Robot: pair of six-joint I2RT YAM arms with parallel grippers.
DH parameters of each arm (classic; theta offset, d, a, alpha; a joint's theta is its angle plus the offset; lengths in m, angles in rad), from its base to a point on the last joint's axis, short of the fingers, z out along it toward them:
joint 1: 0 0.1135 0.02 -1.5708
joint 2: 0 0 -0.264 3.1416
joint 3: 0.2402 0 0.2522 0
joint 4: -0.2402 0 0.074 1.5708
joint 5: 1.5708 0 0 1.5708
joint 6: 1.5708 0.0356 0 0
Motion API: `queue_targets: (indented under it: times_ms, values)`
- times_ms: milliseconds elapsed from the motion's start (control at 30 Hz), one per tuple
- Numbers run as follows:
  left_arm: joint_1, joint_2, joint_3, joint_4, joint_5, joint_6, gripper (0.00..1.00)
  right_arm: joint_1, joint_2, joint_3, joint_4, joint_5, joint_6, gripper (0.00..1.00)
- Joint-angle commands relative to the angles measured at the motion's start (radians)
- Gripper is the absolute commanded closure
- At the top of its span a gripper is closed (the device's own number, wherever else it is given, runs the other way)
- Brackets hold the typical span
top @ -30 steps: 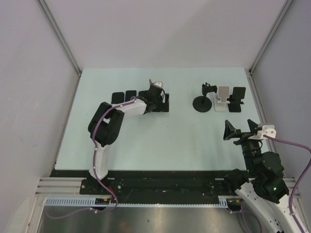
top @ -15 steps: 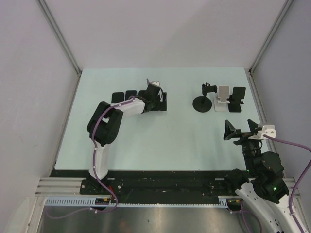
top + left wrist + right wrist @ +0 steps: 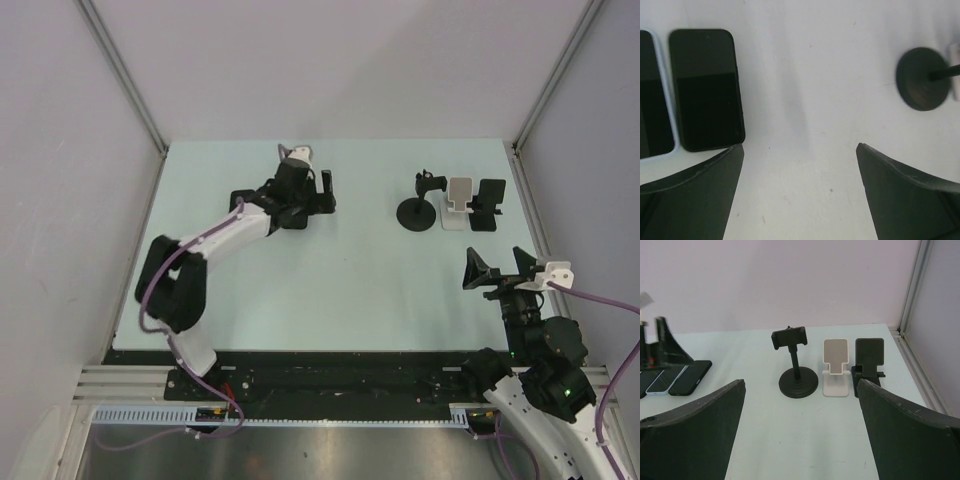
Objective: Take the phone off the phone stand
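Top view: finds left gripper spread just right of phones lying flat on table; right gripper spread. Left wrist: shows black phone flat, just off one jaw. Right wrist: shows three stands well apart from phones.

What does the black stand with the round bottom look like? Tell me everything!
The black stand has a flat round foot, a thin upright pole and a small clamp on top, holding nothing. It looks like matte dark plastic or metal. It stands upright on the pale table, just left of the white stand, not touching it. Only the table touches it.
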Motion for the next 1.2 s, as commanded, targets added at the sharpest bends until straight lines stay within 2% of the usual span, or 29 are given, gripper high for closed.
queue_targets:
  times_ms: [0, 233, 300, 333, 433, 633, 800, 1033, 1167]
  values:
    - [0.035, -0.269, -0.096, 0.023, -0.032, -0.035, 0.00, -0.004, -0.029, -0.001, 0.027, 0.040, -0.009, 0.00]
    - [0.145, -0.695, -0.359, 0.019, -0.054, -0.075, 0.00, -0.007, -0.035, 0.004, 0.025, 0.077, -0.003, 0.00]
    - [0.156, -0.862, -0.410, 0.010, -0.122, -0.077, 0.00, -0.009, -0.035, 0.007, 0.023, 0.089, 0.000, 0.00]
    - [0.161, -0.972, -0.451, 0.005, -0.155, -0.066, 0.00, -0.009, -0.035, 0.008, 0.017, 0.097, 0.002, 0.00]
    - [0.162, -1.175, -0.505, -0.016, -0.242, 0.004, 0.00, -0.012, -0.035, 0.010, 0.013, 0.127, 0.005, 0.00]
    - [0.162, -1.516, -0.556, -0.059, -0.362, 0.145, 0.00, -0.019, -0.035, 0.016, 0.005, 0.201, 0.011, 0.00]
    - [0.162, -1.705, -0.603, -0.070, -0.376, 0.228, 0.00, -0.029, -0.035, 0.016, 0.008, 0.220, 0.013, 0.00]
    - [0.162, -1.987, -0.777, -0.067, -0.377, 0.256, 0.00, -0.065, -0.035, 0.013, 0.010, 0.183, 0.025, 0.00]
    - [0.164, -1.963, -0.783, -0.070, -0.364, 0.276, 0.00, -0.088, -0.032, 0.007, 0.020, 0.163, 0.025, 0.00]
